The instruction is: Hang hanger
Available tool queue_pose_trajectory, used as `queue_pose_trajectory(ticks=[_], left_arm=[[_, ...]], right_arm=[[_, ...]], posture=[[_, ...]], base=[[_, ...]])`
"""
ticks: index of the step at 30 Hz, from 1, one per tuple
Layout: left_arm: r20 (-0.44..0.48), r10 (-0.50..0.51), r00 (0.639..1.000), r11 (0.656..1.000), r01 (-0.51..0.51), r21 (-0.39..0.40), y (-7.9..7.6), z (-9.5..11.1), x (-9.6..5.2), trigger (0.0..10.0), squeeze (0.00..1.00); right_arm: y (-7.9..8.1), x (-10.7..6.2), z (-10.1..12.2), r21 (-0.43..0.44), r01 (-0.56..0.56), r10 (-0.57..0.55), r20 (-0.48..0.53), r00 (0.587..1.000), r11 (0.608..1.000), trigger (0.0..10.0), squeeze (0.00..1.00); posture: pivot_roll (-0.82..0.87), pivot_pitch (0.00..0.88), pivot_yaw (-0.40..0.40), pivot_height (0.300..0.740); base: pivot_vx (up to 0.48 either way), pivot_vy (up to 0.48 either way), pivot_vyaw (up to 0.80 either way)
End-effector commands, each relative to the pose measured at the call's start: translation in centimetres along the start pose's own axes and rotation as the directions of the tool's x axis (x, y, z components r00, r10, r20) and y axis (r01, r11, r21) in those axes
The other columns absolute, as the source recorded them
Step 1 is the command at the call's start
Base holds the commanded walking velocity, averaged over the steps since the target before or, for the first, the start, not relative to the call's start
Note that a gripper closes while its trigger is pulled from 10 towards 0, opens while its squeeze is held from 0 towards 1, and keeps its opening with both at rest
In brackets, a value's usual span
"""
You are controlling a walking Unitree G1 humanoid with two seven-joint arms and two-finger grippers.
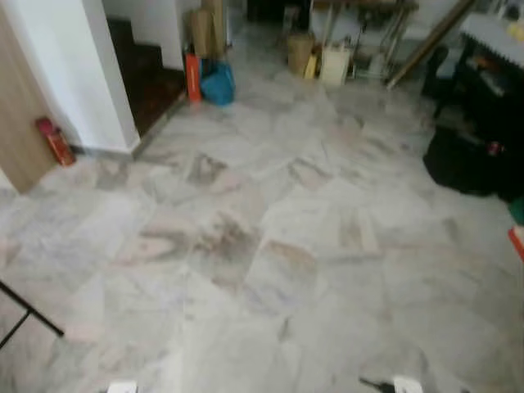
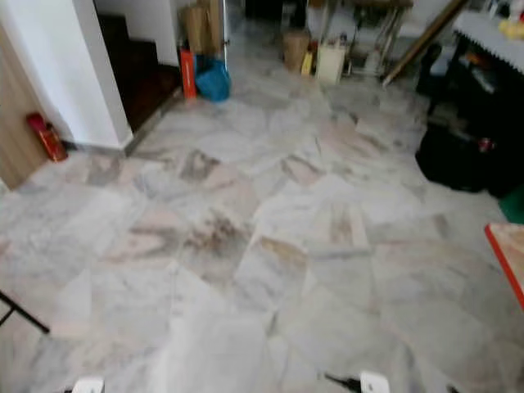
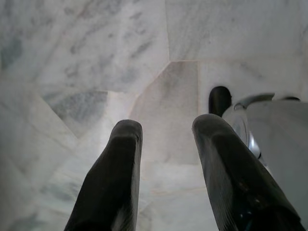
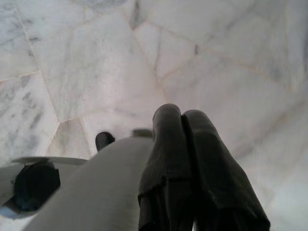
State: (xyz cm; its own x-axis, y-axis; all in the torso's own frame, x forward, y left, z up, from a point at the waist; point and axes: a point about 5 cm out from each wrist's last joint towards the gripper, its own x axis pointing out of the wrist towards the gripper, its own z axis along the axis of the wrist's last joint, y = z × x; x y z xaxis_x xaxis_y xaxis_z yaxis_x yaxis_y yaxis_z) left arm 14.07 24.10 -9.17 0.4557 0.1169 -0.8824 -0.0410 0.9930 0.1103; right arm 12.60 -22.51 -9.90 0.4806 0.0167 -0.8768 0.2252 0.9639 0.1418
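Observation:
Both arms hang down over a pale marble floor. In the left wrist view, my left gripper is open, its two black fingers well apart with only floor tiles between them. In the right wrist view, my right gripper is shut, the fingers pressed together with nothing held. My silver-grey body and a foot show beside each gripper.
A white pillar and a red extinguisher stand at the left. Dark stairs lie behind them. A blue bag and boxes sit at the back, black bags and a table at the right. A thin black bar crosses the near left.

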Motion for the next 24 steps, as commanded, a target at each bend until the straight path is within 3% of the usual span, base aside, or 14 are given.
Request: queue_pose_trajectory(ticks=[1, 5, 12, 24], left_arm=[[0.004, -0.010, 1.000, 1.000, 0.009, 0.026, -0.4, 0.6, 0.1, 10.0, 0.00], [-0.003, -0.006, 1.000, 1.000, 0.006, 0.015, -0.1, 0.0, 0.0, 10.0, 0.00], [-0.016, -0.003, 1.000, 1.000, 0.003, -0.009, 0.5, -1.1, -0.2, 10.0, 0.00], [-0.020, -0.009, 1.000, 0.999, 0.010, 0.049, 0.6, -1.3, -0.3, 10.0, 0.00]], right_arm=[[-0.7, -0.2, 0.0, 0.004, 0.024, -0.024, 0.005, 1.000, 1.000, 10.0, 0.00], [-0.8, -0.2, 0.0, 0.008, 0.034, -0.034, 0.002, 0.999, 0.999, 10.0, 0.00], [-0.6, -0.1, 0.1, -0.001, 0.033, -0.033, -0.003, 0.999, 0.999, 10.0, 0.00], [-1.3, -0.3, 0.3, -0.003, 0.043, -0.043, -0.004, 0.999, 0.999, 10.0, 0.00]], posture=[[-0.05, 0.000, -0.021, 0.740], [-0.05, 0.000, -0.019, 0.740], [-0.05, 0.000, -0.019, 0.740], [-0.06, 0.000, -0.001, 0.740]], base=[[0.000, 0.000, 0.00], [0.000, 0.000, 0.00], [0.000, 0.000, -0.76], [0.000, 0.000, -0.76]])
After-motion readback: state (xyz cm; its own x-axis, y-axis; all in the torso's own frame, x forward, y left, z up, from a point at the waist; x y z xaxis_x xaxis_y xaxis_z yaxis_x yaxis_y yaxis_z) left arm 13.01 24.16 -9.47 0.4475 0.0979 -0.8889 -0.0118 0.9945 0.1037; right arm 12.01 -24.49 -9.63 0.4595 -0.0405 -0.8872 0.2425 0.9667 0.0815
